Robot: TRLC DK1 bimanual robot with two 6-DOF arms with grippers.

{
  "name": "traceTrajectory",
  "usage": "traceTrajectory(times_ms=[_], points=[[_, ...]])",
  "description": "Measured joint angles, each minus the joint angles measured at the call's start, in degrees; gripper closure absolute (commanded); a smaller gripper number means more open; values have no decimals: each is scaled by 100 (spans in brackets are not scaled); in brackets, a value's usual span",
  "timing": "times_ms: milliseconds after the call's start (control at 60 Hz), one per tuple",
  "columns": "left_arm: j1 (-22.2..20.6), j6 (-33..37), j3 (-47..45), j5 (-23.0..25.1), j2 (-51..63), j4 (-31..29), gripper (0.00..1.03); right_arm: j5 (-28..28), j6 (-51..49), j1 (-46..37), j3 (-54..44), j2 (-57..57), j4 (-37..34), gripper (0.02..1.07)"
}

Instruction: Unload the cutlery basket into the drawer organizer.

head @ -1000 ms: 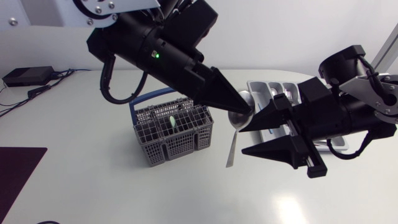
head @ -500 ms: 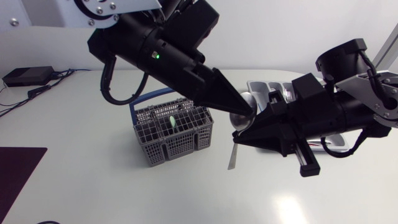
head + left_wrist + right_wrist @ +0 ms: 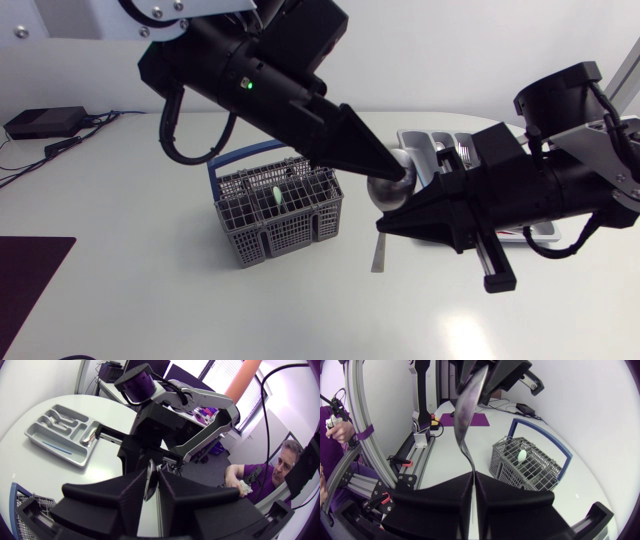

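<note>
Silver metal spoon (image 3: 383, 192) hung in the air just beside the grey wire cutlery basket with a blue handle (image 3: 280, 215), on the basket's side toward the grey plastic drawer organizer (image 3: 440, 145). Its bowl was up and its handle pointed down at the white table (image 3: 150, 300). The matte black left gripper (image 3: 406, 178) was clamped on the bowl end. In the left wrist view the spoon (image 3: 148, 477) sat edge-on between the closed wedges of that gripper (image 3: 150, 491). The matte black right gripper (image 3: 384, 225) pinched the handle lower down. The right wrist view showed its fingers (image 3: 472, 491) pressed on the handle (image 3: 467, 415) from both sides. So both grippers held the one spoon, above basket height. The basket stood upright with one pale green-tipped piece (image 3: 275, 195) in it. The organizer lay beyond the spoon from the basket, with some cutlery in its compartments.

This looked like a left-to-right handover. The right grip should be firm before the left lets go. The left should open wide and back straight off toward the basket side without dragging the bowl. The right should hold steady until the left is clear, since the thin handle could pivot in the pinch. The right could then carry the spoon away from the basket to the organizer's spoon slot, and lower it flat before release.
</note>
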Motion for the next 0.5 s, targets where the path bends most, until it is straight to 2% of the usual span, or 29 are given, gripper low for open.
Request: traceTrajectory(times_ms=[17,33,117,217,333,383,500], points=[[28,2,17,0,0,4,42,28,-2,0,-13,-4,-22,101],[44,0,31,0,0,4,30,39,-2,0,-24,-4,-46,101],[142,0,155,-2,0,7,15,249,-2,-2,-111,-4,-105,102],[199,-79,260,-195,0,52,9,605,-2,-90,-157,-4,-131,102],[201,-308,264,-1040,0,326,8,1156,35,-304,-157,7,-98,102],[170,-496,260,-1773,0,579,8,1565,225,-452,-157,98,140,102],[77,-739,101,-2763,0,1027,8,2277,629,-649,-111,483,577,102]])
